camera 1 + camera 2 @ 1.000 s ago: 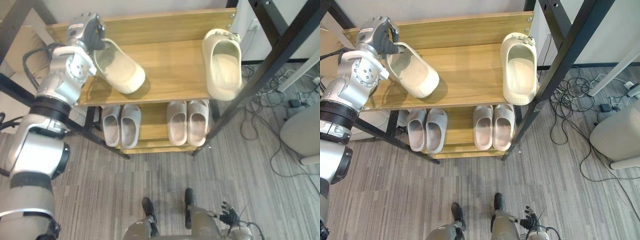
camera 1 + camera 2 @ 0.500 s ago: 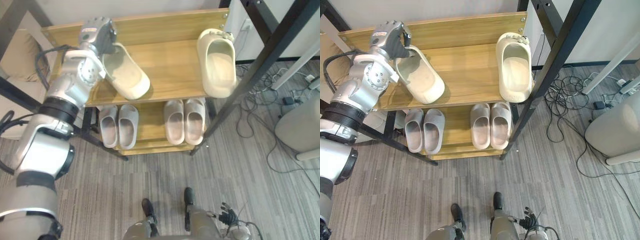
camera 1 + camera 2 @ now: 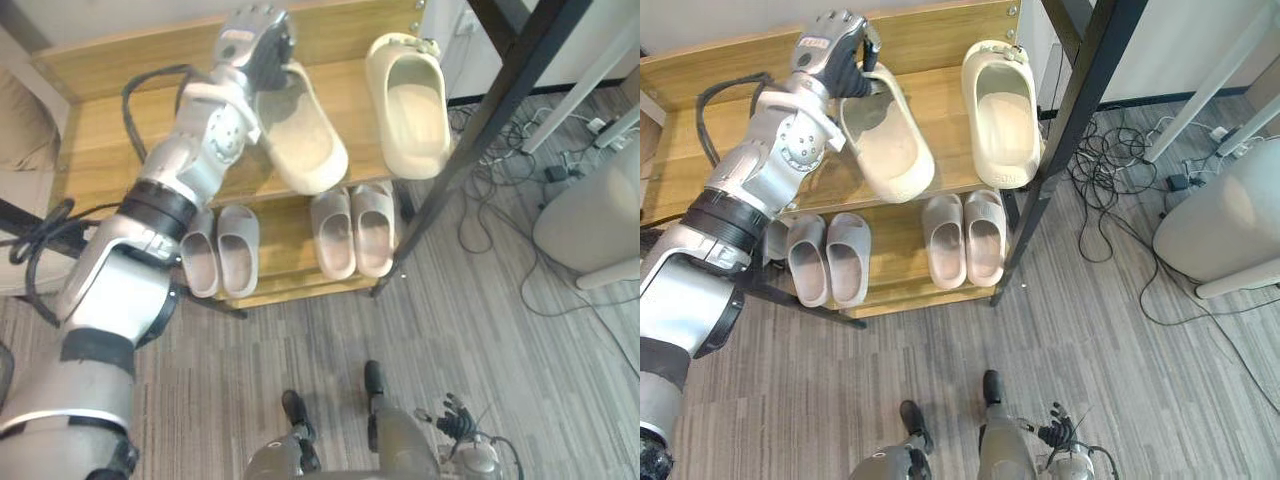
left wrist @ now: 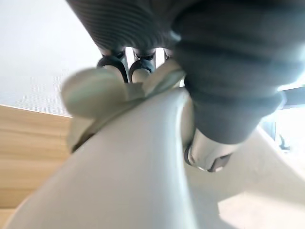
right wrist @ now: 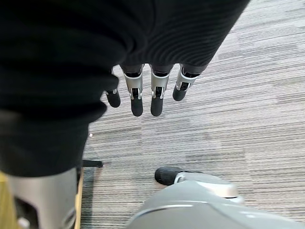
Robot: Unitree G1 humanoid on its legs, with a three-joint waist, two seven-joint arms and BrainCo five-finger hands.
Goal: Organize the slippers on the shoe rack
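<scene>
Upper centre, the left hand (image 3: 255, 45) clamps the upper of a cream foam slipper (image 3: 305, 150) over the top shelf of the wooden shoe rack (image 3: 100, 160), likely to align it beside its cream mate (image 3: 410, 120); the right hand (image 5: 137, 98) hangs slack-fingered.

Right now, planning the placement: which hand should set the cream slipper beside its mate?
Left. The left hand grips the cream rubber slipper by its upper, beside the matching slipper on the wooden shelf; the right hand hangs open above the floor.

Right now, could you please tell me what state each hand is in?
Left hand: shut on the rim of the left cream slipper's upper.
Right hand: open, fingers straight, holding nothing.
</scene>
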